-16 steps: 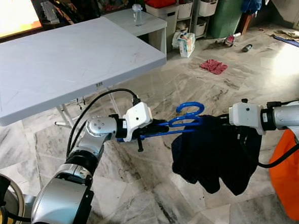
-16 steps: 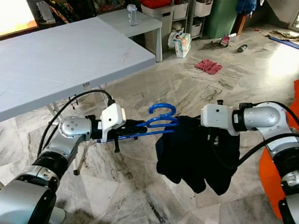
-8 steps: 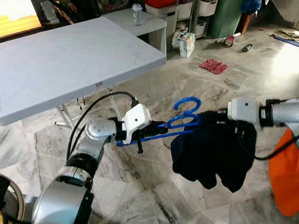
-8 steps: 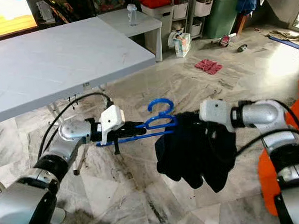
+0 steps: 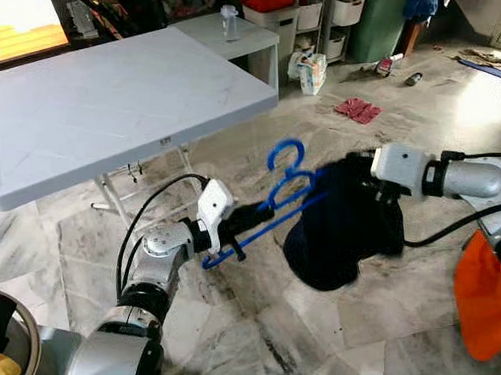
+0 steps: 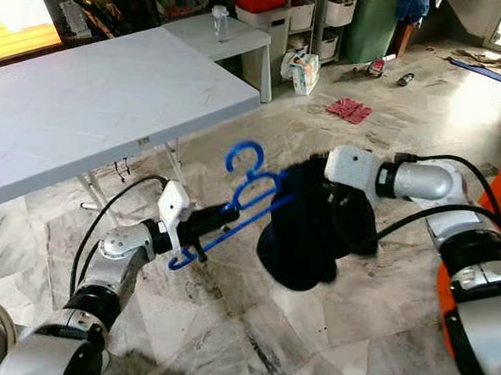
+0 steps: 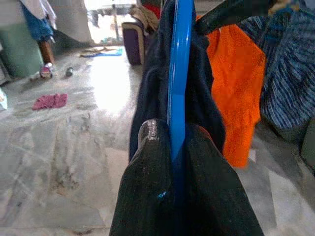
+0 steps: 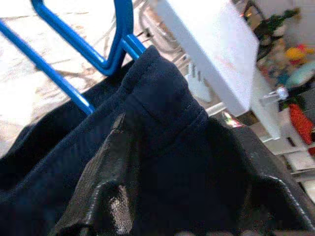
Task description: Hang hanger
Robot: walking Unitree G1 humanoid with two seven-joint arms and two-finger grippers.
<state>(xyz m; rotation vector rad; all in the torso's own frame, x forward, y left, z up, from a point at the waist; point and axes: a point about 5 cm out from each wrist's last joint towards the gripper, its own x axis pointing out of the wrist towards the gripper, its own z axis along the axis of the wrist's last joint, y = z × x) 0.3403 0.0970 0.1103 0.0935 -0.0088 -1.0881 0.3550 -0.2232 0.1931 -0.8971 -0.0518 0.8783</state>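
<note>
Lived-in home, laundry corner: marble-tiled floor (image 5: 242, 324), white folding counter (image 5: 101, 103), storage drawers (image 5: 308, 14) against far wall, red cloth (image 5: 358, 109) on floor, orange garment (image 7: 236, 83) hanging beyond jaws.

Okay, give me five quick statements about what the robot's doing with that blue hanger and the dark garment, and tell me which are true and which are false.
1. The left gripper is shut on the blue hanger. True.
2. The dark garment lies on the white table. False: it hangs in the air from the hanger, above the marble floor.
3. The right gripper is open around the dark garment. True.
4. The hanger is level. False: it tilts, its end at the left gripper lower than the end inside the garment.
5. The hanger's hook is caught on a rail. False: it points up, free in the air.
</note>
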